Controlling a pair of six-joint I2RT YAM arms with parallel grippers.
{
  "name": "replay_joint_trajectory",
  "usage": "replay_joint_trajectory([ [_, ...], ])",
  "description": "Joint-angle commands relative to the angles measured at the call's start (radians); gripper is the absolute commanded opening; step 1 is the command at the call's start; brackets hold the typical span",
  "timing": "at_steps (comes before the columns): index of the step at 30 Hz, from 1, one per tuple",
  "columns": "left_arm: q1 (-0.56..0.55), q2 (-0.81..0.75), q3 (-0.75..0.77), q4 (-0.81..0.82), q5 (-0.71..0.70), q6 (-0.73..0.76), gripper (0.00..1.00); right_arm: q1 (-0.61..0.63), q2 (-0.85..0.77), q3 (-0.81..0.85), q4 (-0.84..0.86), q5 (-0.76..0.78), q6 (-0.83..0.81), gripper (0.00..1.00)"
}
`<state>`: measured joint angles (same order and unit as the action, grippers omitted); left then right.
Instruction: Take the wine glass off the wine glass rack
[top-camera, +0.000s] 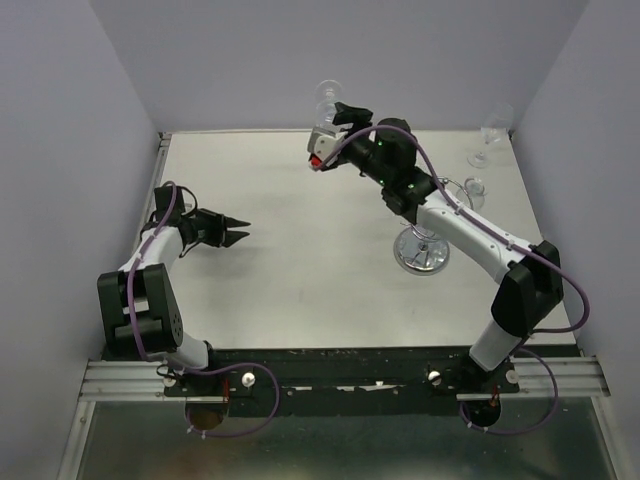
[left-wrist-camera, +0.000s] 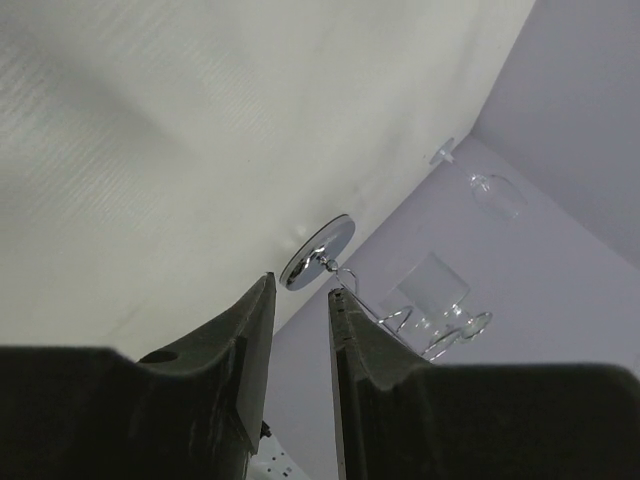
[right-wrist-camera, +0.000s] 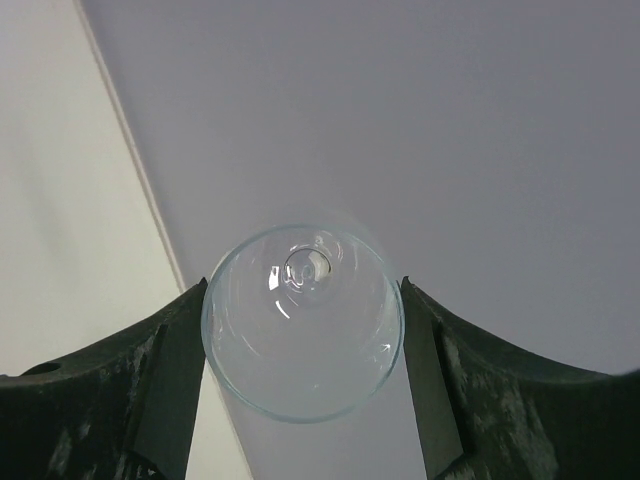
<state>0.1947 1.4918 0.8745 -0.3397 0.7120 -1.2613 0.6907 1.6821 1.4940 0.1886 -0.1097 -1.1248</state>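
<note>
Locating the wine glass: the wine glass (right-wrist-camera: 303, 335) sits between the fingers of the right gripper (right-wrist-camera: 303, 320), up near the back wall at the far middle of the table (top-camera: 300, 280).
Clearance from rack: the glass is off and well apart from the wine glass rack (top-camera: 420, 252), which stands to the right under the right forearm.
Long axis: the right wrist view looks through the bowl to the small ring where the stem joins. I judge the stem to run straight away from the wrist, toward the back wall.
Right gripper state: both fingers press the sides of the bowl, and nothing else is held.
Left gripper state: the left gripper (top-camera: 238, 232) is over the left of the table, with a narrow gap between its fingers and nothing in it.
Nearer arm: right. The left is well apart from both glass and rack.
Deciding relation: the glass lies ahead of the hand with bare table below, so I judge setting it down needs the stem turned upright.
Other glassware: a hanging glass (top-camera: 473, 188) is at the rack's hooks, and a standing glass (top-camera: 492, 135) is in the far right corner.
Writing and brands: none readable in any view.
</note>
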Motion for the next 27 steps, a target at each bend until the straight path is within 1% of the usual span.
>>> replay_joint_trajectory([
  [1, 0.023, -0.021, 0.003, -0.050, -0.048, 0.025, 0.37, -0.097, -0.031, 0.035, 0.061, 0.019, -0.009, 0.43],
  [5, 0.038, -0.016, 0.008, -0.061, -0.066, 0.060, 0.37, -0.204, -0.081, -0.008, 0.058, 0.004, -0.009, 0.43],
  [11, 0.090, 0.010, -0.011, -0.024, -0.101, 0.128, 0.37, -0.370, -0.101, -0.014, 0.041, -0.002, 0.056, 0.42],
  [15, 0.114, 0.028, -0.002, -0.045, -0.135, 0.200, 0.37, -0.457, -0.114, -0.015, 0.011, -0.008, 0.118, 0.41],
  [27, 0.111, 0.033, 0.015, -0.081, -0.178, 0.292, 0.38, -0.625, -0.119, -0.008, -0.173, -0.018, 0.378, 0.41],
])
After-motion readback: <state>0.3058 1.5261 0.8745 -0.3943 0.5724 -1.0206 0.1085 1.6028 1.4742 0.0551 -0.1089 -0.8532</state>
